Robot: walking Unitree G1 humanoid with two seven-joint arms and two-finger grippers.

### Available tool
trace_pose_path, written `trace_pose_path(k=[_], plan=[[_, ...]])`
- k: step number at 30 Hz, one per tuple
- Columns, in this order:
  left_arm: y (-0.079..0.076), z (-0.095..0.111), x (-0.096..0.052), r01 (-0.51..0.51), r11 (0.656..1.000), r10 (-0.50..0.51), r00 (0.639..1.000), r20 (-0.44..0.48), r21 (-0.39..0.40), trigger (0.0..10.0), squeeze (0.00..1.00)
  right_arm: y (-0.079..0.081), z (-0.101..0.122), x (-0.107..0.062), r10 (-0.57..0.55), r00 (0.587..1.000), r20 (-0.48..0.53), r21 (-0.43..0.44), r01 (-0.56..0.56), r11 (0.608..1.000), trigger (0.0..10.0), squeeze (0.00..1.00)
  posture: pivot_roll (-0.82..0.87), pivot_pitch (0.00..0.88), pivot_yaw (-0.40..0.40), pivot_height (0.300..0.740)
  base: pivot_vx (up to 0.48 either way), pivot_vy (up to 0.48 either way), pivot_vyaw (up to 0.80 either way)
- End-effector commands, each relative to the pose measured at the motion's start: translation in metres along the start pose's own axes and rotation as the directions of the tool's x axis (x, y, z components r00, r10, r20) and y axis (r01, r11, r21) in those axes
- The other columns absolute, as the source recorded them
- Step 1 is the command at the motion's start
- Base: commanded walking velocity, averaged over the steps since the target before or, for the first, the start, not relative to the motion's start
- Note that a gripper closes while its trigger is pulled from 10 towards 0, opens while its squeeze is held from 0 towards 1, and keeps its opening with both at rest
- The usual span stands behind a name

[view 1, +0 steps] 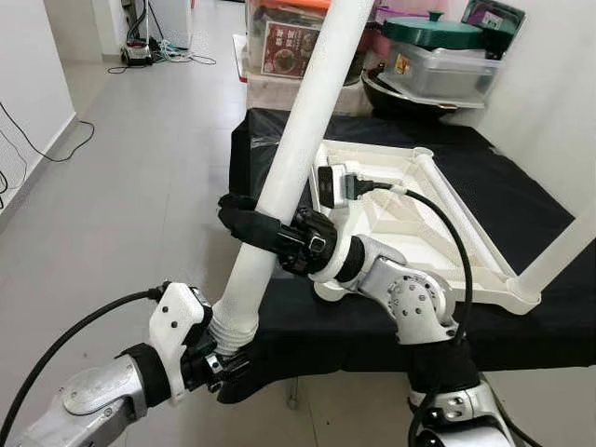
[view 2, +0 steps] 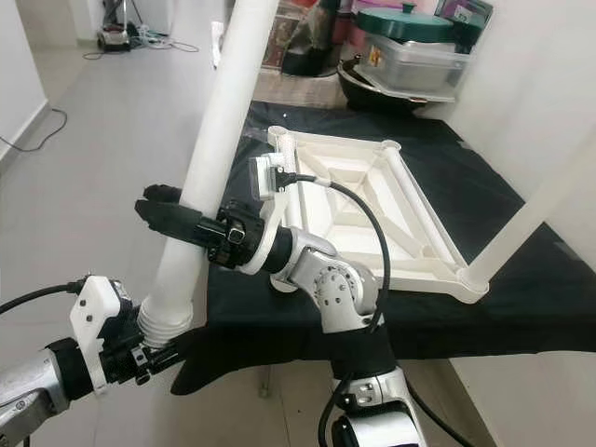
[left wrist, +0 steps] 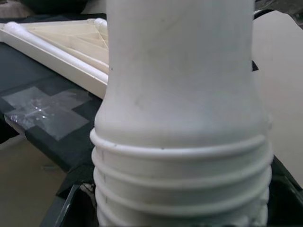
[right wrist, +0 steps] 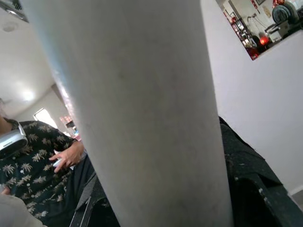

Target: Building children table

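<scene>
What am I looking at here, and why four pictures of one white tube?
It is a humanoid robot putting together a children's table. The two wide pictures come from cameras in its head, looking down; the two close ones come from cameras on its wrists, so the tube looms large. The tube is a table leg. The left hand grips its ribbed lower end, and the right hand is clamped round it higher up. On the black cloth lies the tabletop, upside down, with one leg already standing in a corner. A person shows in the right wrist picture.
</scene>
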State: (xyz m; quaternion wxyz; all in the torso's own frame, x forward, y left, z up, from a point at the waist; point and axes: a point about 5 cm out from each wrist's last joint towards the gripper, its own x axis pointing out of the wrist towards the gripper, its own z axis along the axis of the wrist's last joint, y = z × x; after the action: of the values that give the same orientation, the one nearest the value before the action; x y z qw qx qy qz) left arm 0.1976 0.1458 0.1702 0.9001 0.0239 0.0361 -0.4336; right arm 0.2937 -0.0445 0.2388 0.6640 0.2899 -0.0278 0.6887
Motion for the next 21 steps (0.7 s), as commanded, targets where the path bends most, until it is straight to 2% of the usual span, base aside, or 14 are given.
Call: trace_pose_path(k=[1,2,3,4,5,9,10,13,15,17,18,19,20,21], plan=[[-0.008,0.007,-0.001,0.056,0.997,-0.056,0.998,0.002,0.057,10.0,0.00,-0.004,0.002,-0.006,-0.036,0.999,0.008,0.010,0.036,0.999,0.0,0.00,0.17,0.000,-0.148,0.740,0.000,0.000,0.00],[-0.008,0.007,-0.001,0.056,0.997,-0.056,0.998,0.002,0.057,10.0,0.00,-0.004,0.002,-0.006,-0.036,0.999,0.008,0.010,0.036,0.999,0.0,0.00,0.17,0.000,-0.148,0.740,0.000,0.000,0.00],[-0.008,0.006,-0.002,0.057,0.997,-0.057,0.998,-0.003,0.058,10.0,0.42,-0.004,0.003,-0.006,-0.034,0.999,0.008,0.011,0.034,0.999,0.0,0.00,0.17,0.000,-0.148,0.740,0.000,0.000,0.00],[-0.008,0.006,-0.002,0.057,0.997,-0.057,0.998,-0.003,0.058,10.0,0.42,-0.004,0.003,-0.006,-0.034,0.999,0.008,0.011,0.034,0.999,0.0,0.00,0.17,0.000,-0.148,0.740,0.000,0.000,0.00],[-0.006,0.006,-0.004,0.041,0.997,-0.041,0.999,-0.007,0.059,10.0,1.00,-0.004,0.002,-0.008,-0.028,1.000,0.005,0.014,0.028,0.999,0.0,0.00,0.17,0.000,-0.147,0.740,0.000,0.000,0.00],[0.002,0.004,-0.009,-0.007,0.997,0.008,1.000,-0.015,0.073,10.0,1.00,-0.004,0.000,-0.010,-0.023,1.000,0.002,0.015,0.023,1.000,0.0,0.00,0.17,0.000,-0.147,0.740,0.000,0.000,0.00],[0.007,0.004,-0.012,-0.048,0.996,0.050,0.999,-0.016,0.080,10.0,1.00,-0.006,0.000,-0.011,-0.040,0.999,0.009,0.008,0.040,0.999,0.0,0.00,0.17,0.000,-0.146,0.740,0.000,0.000,0.00],[0.007,0.004,-0.012,-0.048,0.996,0.050,0.999,-0.016,0.080,10.0,1.00,-0.006,0.000,-0.011,-0.040,0.999,0.009,0.008,0.040,0.999,0.0,0.00,0.17,0.000,-0.146,0.740,0.000,0.000,0.00],[0.011,0.004,-0.016,-0.079,0.994,0.081,0.997,-0.015,0.080,10.0,1.00,-0.009,0.001,-0.012,-0.061,0.998,0.018,-0.003,0.061,0.998,0.0,0.00,0.17,0.000,-0.146,0.740,0.000,0.000,0.00],[0.019,0.006,-0.024,-0.172,0.982,0.173,0.985,-0.005,0.084,10.0,1.00,-0.020,0.010,-0.019,-0.152,0.987,0.048,-0.052,0.155,0.987,0.0,0.00,0.18,0.000,-0.148,0.740,0.000,0.000,0.00],[0.022,0.008,-0.029,-0.218,0.971,0.219,0.976,-0.001,0.095,10.0,0.00,-0.031,0.019,-0.025,-0.237,0.969,0.072,-0.093,0.243,0.966,0.0,0.00,0.18,0.000,-0.150,0.740,0.000,0.000,0.00],[0.024,0.009,-0.032,-0.247,0.963,0.248,0.969,0.001,0.104,10.0,0.00,-0.037,0.024,-0.030,-0.292,0.952,0.090,-0.119,0.301,0.946,0.0,0.00,0.18,0.000,-0.150,0.740,0.000,0.000,0.00],[0.024,0.009,-0.032,-0.247,0.963,0.248,0.969,0.001,0.104,10.0,0.00,-0.037,0.024,-0.030,-0.292,0.952,0.090,-0.119,0.301,0.946,0.0,0.00,0.18,0.000,-0.150,0.740,0.000,0.000,0.00],[0.027,0.009,-0.035,-0.292,0.949,0.292,0.956,0.011,0.118,10.0,0.00,-0.045,0.032,-0.037,-0.363,0.925,0.110,-0.171,0.378,0.910,0.0,0.00,0.18,0.000,-0.152,0.740,0.000,0.000,0.00]])
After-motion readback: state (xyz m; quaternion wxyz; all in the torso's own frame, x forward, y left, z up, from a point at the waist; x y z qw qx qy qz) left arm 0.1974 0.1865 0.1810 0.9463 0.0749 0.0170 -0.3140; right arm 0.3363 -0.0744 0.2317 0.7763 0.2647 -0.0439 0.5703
